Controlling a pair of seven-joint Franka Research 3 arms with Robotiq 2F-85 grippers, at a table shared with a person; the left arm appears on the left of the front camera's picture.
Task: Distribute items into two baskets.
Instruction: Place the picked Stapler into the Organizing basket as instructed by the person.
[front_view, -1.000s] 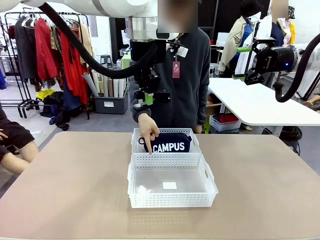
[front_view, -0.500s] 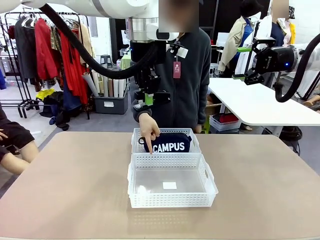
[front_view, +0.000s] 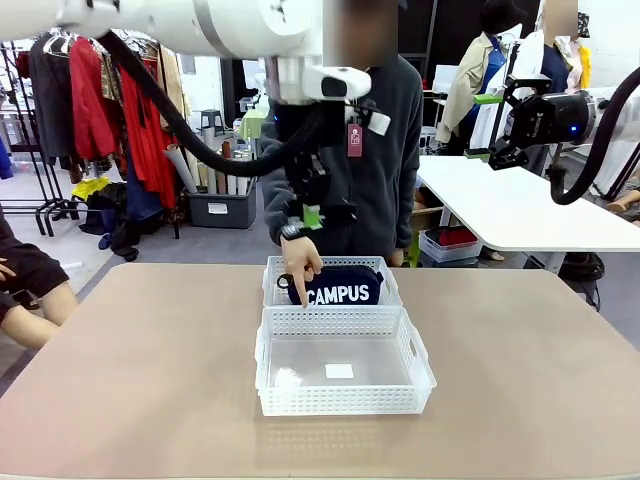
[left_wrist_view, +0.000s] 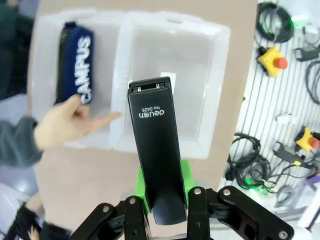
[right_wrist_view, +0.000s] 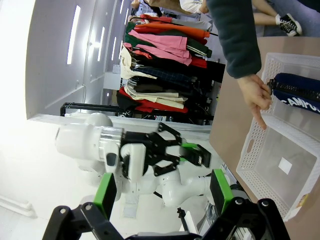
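Left jaws (left_wrist_view: 162, 207) clamped on stapler (left_wrist_view: 155, 150), right jaws (right_wrist_view: 162, 197) apart; person's hand (left_wrist_view: 60, 125) at 9 o'clock risks getting hit over near basket (left_wrist_view: 220, 65).

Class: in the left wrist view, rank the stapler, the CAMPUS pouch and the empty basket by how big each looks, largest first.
1. Empty basket.
2. Stapler, held in the left gripper; it is nearest the camera, so its look is inflated.
3. CAMPUS pouch; looks much smaller than the stapler.
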